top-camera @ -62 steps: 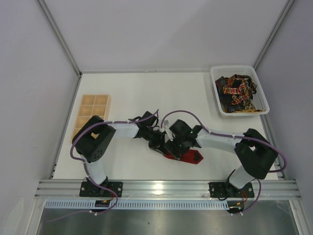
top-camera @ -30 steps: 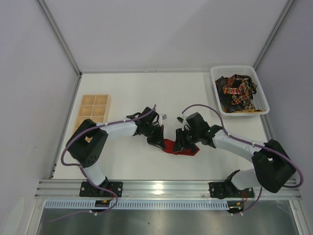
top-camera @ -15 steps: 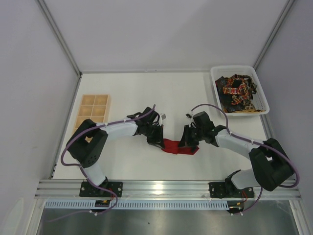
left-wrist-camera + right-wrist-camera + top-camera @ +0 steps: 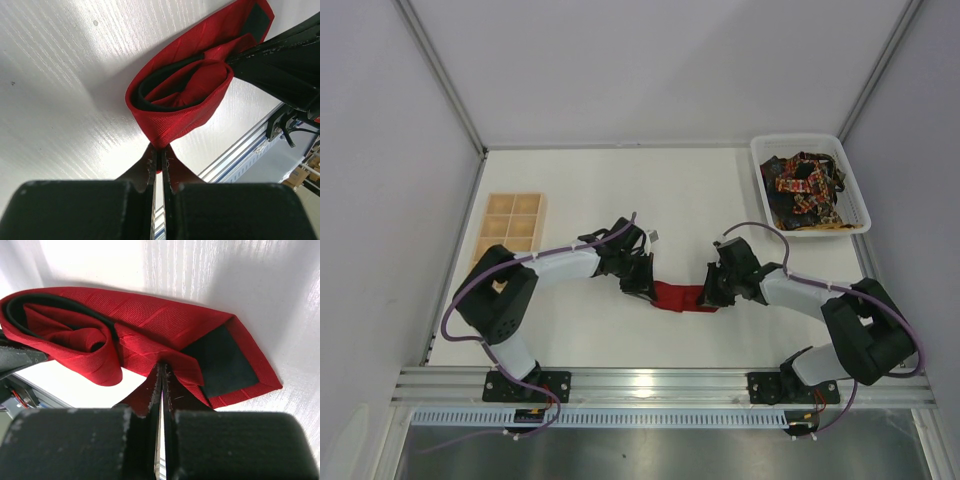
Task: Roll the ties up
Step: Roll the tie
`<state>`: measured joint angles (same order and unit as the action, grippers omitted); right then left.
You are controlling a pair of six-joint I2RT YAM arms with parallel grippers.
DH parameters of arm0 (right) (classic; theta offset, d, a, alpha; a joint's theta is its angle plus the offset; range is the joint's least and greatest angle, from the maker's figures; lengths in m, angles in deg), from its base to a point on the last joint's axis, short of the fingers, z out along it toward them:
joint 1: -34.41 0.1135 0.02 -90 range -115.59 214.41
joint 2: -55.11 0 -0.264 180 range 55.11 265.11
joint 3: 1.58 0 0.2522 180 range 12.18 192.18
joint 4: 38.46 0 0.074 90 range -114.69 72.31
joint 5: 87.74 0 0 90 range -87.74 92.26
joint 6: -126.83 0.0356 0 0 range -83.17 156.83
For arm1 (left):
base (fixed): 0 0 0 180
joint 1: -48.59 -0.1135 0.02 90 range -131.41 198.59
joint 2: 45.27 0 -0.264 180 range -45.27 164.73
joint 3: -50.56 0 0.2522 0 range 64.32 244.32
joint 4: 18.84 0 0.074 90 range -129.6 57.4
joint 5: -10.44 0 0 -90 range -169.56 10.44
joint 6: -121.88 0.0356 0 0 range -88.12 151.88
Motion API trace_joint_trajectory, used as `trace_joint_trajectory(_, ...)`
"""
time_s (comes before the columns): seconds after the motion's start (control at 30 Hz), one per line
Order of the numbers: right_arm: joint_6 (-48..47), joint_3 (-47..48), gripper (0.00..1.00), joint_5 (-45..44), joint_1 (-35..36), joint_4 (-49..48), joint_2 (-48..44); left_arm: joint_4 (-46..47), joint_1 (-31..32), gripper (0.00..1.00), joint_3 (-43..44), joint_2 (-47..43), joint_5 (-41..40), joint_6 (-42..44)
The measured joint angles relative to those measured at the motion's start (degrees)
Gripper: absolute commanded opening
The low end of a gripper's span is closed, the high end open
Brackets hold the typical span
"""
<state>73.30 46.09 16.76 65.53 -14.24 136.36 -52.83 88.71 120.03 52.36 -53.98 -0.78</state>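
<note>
Reaching inward, forearms low, your left gripper (image 4: 642, 286) clamps the red tie (image 4: 682, 297) at its nine o'clock end and your right gripper (image 4: 709, 296) clamps three o'clock.

The tie (image 4: 682, 297) is bright red with black lining; the other ties (image 4: 805, 190) show red-orange-yellow patterns on dark.

Bright even light, streaky glare, soft shadows, blurred foreground

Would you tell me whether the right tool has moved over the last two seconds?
Yes. The right tool has shifted rightward, away from the wooden tray, along the red tie.
</note>
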Motion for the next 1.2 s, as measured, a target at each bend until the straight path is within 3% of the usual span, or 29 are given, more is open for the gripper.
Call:
trace_joint_trajectory(0.53,0.1,2.2,0.00,0.3,-2.0,0.2,-1.9,0.4,0.0,0.00,0.0,-0.1,0.0,-0.3)
trace_joint_trajectory(0.8,0.4,1.8,0.00,-0.4,-4.6,-1.2,2.4,0.6,0.0,0.00,-0.1,-0.5,-0.3,-0.5)
trace_joint_trajectory(0.97,3.2,-2.0,0.00,-0.2,-4.3,-4.9,-0.1,0.6,-0.2,0.00,-0.2,-1.7,-1.4,-0.8)
trace_joint_trajectory(1.2,4.1,-3.5,0.00,-2.1,-3.5,-1.4,-3.8,-0.8,-0.2,0.00,0.0,-1.7,-3.3,-0.3)
